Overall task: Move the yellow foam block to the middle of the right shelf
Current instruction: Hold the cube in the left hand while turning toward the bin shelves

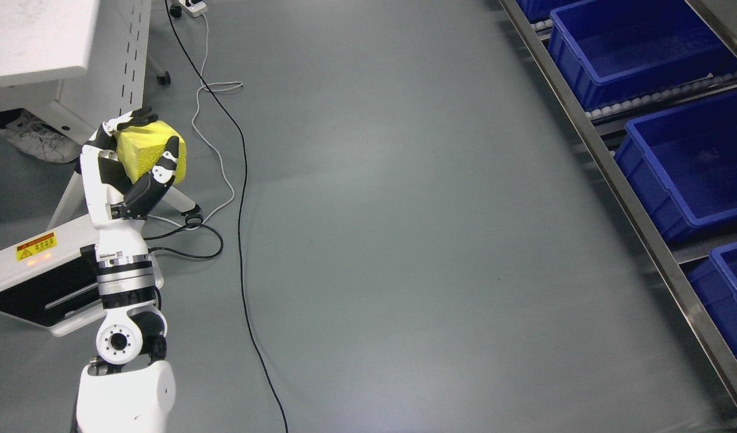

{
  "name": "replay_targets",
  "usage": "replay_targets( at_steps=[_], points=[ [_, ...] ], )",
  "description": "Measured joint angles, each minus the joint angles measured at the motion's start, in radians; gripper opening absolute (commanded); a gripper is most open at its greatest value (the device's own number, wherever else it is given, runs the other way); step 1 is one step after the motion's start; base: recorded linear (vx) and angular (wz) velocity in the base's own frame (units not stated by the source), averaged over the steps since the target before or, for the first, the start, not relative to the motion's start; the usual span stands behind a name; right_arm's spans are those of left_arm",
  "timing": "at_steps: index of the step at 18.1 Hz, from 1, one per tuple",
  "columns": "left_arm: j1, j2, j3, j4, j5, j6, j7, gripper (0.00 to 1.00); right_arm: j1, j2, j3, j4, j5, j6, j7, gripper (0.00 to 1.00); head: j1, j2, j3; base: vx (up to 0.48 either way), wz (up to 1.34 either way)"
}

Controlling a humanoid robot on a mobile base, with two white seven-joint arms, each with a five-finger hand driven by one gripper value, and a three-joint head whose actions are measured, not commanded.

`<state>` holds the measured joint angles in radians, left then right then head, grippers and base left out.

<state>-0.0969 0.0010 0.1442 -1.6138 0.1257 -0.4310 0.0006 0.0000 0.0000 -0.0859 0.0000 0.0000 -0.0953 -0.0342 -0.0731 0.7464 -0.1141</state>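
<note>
Gripping the yellow foam block (148,151), the left robot hand (127,165) rises from the lower left on a white arm, wrist up. Its thumb crosses the front face of the block and its black-tipped fingers (138,118) curl over the top edge, so the block is held clear of the grey floor (404,240), pinched between thumb and fingers.

Just below and left of the robot hand sits a white device (37,276) with a yellow warning label (36,246); its print is too small to read. Black cables (242,240) and a white cable (215,138) trail across the floor just right of the robot hand and run away toward the top of the view, where a white power strip (191,7) lies.

Behind and left of the robot hand stands a white bench (37,42) on castor legs, and beneath it a white shoe (34,141) shows, probably a person's, though little else is visible.

Well away to the right of the robot hand, a metal shelf (621,186) with roller tracks runs along the edge of the view, carrying blue bins (687,168) in a row.
</note>
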Motion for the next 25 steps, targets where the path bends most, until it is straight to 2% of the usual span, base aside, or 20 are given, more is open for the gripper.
replay_targets(
  at_steps=[9,25],
  points=[
    [0.0,-0.001,0.002,0.0,0.0,0.0,0.0,0.0,0.0,0.0,0.0,0.0,0.0,0.0,0.0,1.0,0.0,0.0,0.0,0.328,-0.25],
    [0.0,-0.001,0.002,0.0,0.0,0.0,-0.001,0.0,0.0,0.0,0.0,0.0,0.0,0.0,0.0,1.0,0.0,0.0,0.0,0.452,-0.16]
  ],
)
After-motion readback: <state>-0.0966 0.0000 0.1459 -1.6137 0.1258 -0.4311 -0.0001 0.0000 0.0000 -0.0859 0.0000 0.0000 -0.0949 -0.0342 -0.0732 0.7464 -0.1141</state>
